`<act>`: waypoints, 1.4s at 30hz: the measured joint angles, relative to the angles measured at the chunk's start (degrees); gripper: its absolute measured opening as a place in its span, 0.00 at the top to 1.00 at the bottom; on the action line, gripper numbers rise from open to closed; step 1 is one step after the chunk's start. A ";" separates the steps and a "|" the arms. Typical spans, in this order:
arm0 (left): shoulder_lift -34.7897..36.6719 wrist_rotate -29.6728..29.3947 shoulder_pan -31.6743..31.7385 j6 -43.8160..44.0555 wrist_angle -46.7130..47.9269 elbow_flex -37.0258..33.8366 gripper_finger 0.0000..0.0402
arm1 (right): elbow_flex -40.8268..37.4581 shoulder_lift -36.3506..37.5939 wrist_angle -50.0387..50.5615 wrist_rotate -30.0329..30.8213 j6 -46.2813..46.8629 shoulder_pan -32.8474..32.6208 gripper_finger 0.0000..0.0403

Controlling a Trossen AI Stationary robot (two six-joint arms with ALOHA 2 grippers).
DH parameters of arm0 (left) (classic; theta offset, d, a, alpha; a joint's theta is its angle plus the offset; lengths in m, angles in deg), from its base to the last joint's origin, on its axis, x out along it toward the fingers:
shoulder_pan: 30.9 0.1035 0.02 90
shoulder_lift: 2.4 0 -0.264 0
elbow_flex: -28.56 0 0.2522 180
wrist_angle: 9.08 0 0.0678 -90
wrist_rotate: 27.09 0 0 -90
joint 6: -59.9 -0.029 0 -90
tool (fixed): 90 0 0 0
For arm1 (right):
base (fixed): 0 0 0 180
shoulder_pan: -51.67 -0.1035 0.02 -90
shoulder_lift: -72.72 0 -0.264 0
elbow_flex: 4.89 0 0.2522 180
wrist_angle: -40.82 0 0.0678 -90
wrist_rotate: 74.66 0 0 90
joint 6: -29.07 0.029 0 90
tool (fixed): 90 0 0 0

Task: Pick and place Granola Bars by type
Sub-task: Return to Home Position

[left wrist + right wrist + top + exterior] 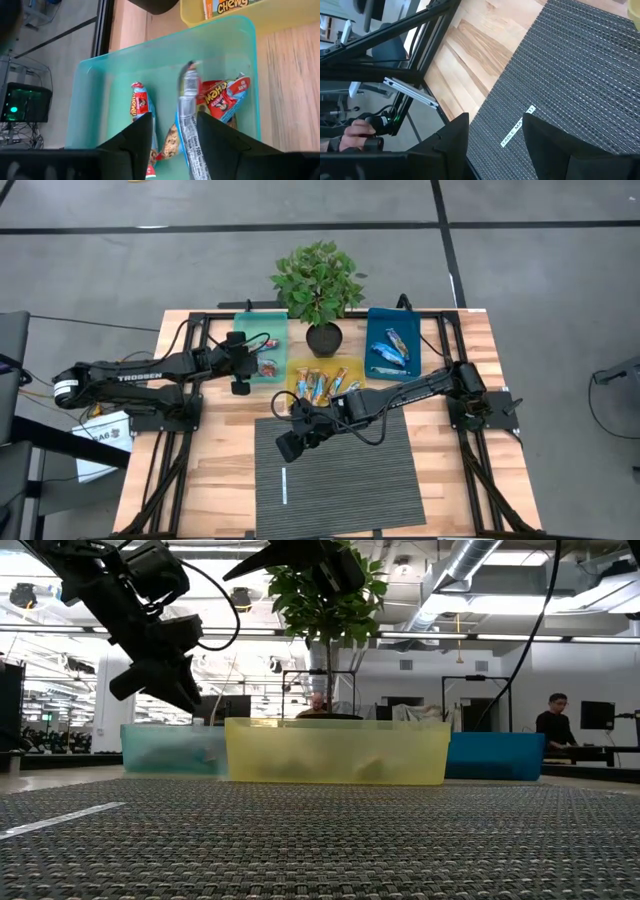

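Left gripper [174, 119] over green bin [100, 90], fingers partly open, empty. Right gripper [496, 120] above mat [570, 65], fingers partly open. Raise your left arm straight up first, clearing the bin wall.

I read teal bin [100, 90], red Granola Bars [220, 95] with silver-white seams | yellow bin [335, 735] at frame centre, orange-blue multicoloured bars [322, 385] | blue bin [500, 755], bright blue bars [395, 345] | mat [350, 470] dark grey, fine woven ribbing, white strip [284, 485] lower left | table [215, 460] pale wood grain | plant [318, 280] green, pot [324, 338] black.
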 joint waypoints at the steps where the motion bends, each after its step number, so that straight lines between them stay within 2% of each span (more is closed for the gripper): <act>1: 0.00 -0.01 0.00 0.01 0.00 0.00 0.63 | 0.00 0.00 0.00 -0.01 -0.04 0.00 0.56; 6: 0.06 -0.01 -0.02 1.66 -0.10 0.00 0.60 | 0.00 0.00 0.02 -0.11 -1.89 -0.04 0.56; 16: 6.57 0.50 -0.02 16.41 -0.34 0.00 0.60 | -0.02 0.00 3.08 -6.84 -13.91 -1.99 0.56; 21: 12.32 5.61 -0.02 26.81 -2.47 0.00 0.60 | -0.02 0.16 6.41 -13.85 -23.04 -3.83 0.56; 24: 15.28 9.79 -0.02 35.95 -5.51 0.00 0.60 | -0.09 2.15 8.46 -13.78 -29.55 -5.26 0.56; 28: 17.76 15.68 -0.02 46.75 -10.94 0.00 0.60 | -2.37 7.78 11.91 -9.76 -36.03 -6.92 0.56; 31: 18.34 20.03 -0.21 53.53 -15.90 0.02 0.60 | -7.58 14.25 13.42 -5.76 -39.07 -8.02 0.56; 35: 18.04 23.31 -1.39 59.74 -20.90 0.04 0.60 | -18.93 24.70 10.94 -2.02 -40.04 -9.23 0.56; 38: 17.95 22.37 -2.72 64.73 -23.05 0.02 0.60 | -29.72 33.43 4.45 -0.93 -40.03 -9.97 0.56; 42: 17.97 17.67 -4.17 70.62 -24.79 0.02 0.60 | -43.49 45.08 -5.89 -0.95 -39.14 -10.14 0.56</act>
